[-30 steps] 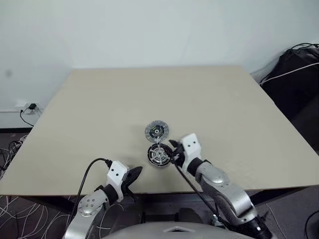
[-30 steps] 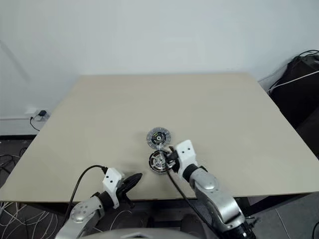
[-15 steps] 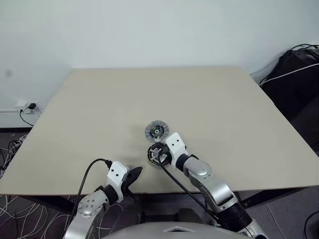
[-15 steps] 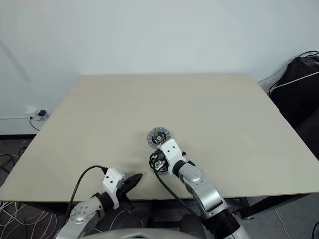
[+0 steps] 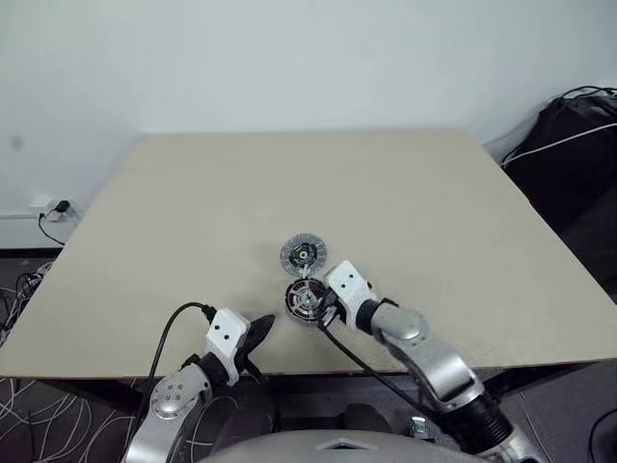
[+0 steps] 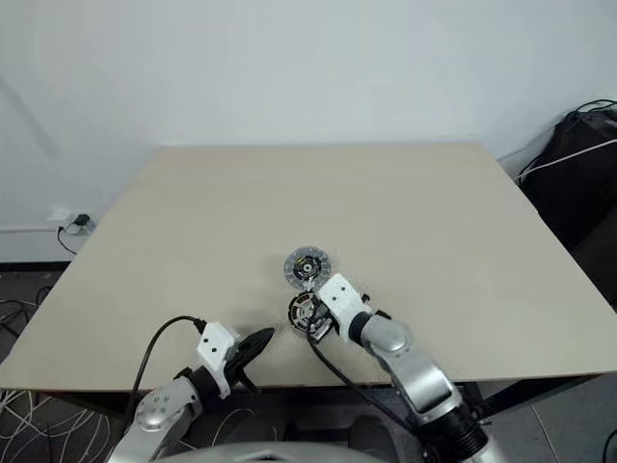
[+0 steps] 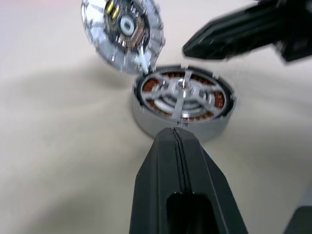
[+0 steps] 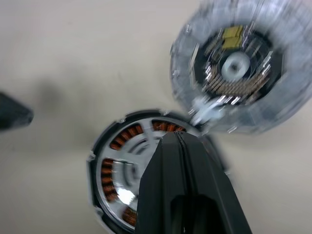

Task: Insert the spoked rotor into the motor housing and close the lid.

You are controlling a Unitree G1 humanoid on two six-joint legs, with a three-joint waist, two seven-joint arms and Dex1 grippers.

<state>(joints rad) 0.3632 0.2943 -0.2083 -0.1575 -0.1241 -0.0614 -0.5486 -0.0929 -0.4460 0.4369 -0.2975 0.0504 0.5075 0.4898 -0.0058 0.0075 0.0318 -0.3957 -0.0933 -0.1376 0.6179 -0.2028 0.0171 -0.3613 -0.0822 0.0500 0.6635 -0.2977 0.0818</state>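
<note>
The motor housing (image 5: 307, 300) sits on the table near the front edge. The spoked rotor (image 7: 181, 95) lies inside it, and copper windings show between its silver spokes. The lid (image 5: 304, 254) lies just beyond the housing with its speckled, dark-centred face up; its edge touches the housing's rim. My right gripper (image 5: 322, 309) is shut and empty, with its tips over the housing's right rim. In the left wrist view the right gripper (image 7: 191, 48) hangs above the far rim. My left gripper (image 5: 258, 329) is shut and empty, a short way left of the housing and pointing at it.
The beige table (image 5: 193, 212) stretches wide beyond the parts and to either side of them. Its front edge (image 5: 116, 371) runs close below my left gripper. A black bag (image 5: 578, 145) with cables sits off the table's right side. Wires (image 5: 29, 424) lie on the floor at the left.
My right gripper has shut and its wrist has rolled. It swung left over the housing, then back a little to the right. The housing, lid and left gripper stay in place.
</note>
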